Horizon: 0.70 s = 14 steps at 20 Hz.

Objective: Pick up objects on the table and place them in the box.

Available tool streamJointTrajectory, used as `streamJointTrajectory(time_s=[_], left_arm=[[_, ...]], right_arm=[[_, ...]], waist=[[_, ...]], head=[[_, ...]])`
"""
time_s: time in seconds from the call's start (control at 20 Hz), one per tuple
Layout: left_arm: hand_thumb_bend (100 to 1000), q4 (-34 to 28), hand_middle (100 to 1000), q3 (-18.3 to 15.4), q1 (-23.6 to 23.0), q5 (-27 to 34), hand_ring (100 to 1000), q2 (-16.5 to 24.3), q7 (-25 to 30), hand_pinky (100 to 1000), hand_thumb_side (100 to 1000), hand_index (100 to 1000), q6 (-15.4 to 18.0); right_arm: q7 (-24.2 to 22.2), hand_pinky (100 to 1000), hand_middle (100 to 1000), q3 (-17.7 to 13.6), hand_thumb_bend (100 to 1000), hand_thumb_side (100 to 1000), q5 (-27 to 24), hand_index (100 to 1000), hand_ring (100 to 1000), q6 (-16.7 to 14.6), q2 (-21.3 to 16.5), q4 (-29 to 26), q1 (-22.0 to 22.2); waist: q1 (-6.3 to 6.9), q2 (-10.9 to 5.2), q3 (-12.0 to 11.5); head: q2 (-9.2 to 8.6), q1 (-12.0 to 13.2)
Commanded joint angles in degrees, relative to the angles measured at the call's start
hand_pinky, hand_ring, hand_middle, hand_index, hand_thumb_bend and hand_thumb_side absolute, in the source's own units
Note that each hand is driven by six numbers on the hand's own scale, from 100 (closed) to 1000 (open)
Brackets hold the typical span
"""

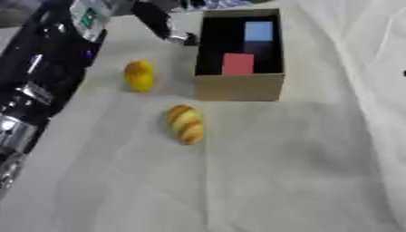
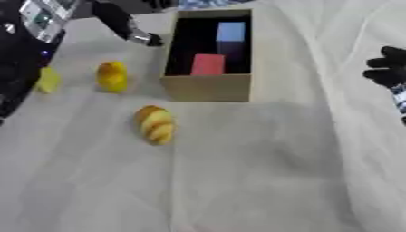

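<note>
White cloth covers the desk (image 1: 301, 181). Toward its far edge stands a cardboard box (image 1: 238, 87), open on top, dark inside, holding a red block (image 1: 238, 64) near the front wall and a blue block (image 1: 258, 31) behind it. Left of the box sits a yellow rounded object (image 1: 139, 75); nearer the camera lies a striped bread roll (image 1: 185, 123), apart from both. A small yellow piece (image 2: 48, 80) shows further left. The left robot hand (image 1: 176, 36) hovers just left of the box's far corner; it is open, not clenched. The right robot hand (image 2: 388, 68) rests at the right edge, fingers relaxed, holding nothing.
</note>
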State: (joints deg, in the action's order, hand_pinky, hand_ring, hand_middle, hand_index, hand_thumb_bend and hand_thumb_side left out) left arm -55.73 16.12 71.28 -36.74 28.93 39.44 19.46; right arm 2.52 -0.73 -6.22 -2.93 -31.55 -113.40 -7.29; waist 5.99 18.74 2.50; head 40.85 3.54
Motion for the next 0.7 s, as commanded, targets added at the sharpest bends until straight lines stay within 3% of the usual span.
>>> streamJointTrajectory(time_s=[0.05,0.2,0.45,0.55,0.7], left_arm=[[528,-2.8,786,-0.2,-0.8,1.8,798,7.4,0.5,842,562,867,-0.8],[528,-4.0,786,-0.8,-2.9,2.5,798,10.4,0.4,842,562,866,-1.7],[539,-4.7,794,-0.8,-3.4,2.9,807,11.0,0.6,847,544,877,-2.3],[545,-3.2,797,-2.4,-5.0,1.9,809,12.6,0.1,848,532,885,-3.4],[559,-1.0,802,-4.3,-7.1,-0.2,812,15.6,-1.4,850,514,893,-4.3]], right_arm=[[0.4,882,758,-0.8,100,710,0.3,887,784,-0.2,-1.3,-1.2,-0.1],[0.6,882,758,-0.9,100,710,0.4,887,784,-0.3,-1.4,-1.2,0.0],[0.7,881,758,-0.9,100,710,0.5,887,784,-0.3,-1.4,-1.2,0.0],[1.1,881,758,-1.4,100,714,0.8,887,784,-0.4,-1.4,-1.2,0.5],[1.2,881,758,-1.3,100,716,0.9,886,784,-0.6,-1.2,-1.2,0.2]], waist=[[-0.66,-1.35,-0.4],[-0.83,-1.25,-0.8],[-0.89,-1.19,-0.8],[-2.04,-0.62,-2.1],[-2.91,-0.08,-1.9]], head=[[0.1,-0.5],[-0.09,-0.5],[-0.2,-0.6],[-1.09,-1.2],[-1.89,-0.4]])
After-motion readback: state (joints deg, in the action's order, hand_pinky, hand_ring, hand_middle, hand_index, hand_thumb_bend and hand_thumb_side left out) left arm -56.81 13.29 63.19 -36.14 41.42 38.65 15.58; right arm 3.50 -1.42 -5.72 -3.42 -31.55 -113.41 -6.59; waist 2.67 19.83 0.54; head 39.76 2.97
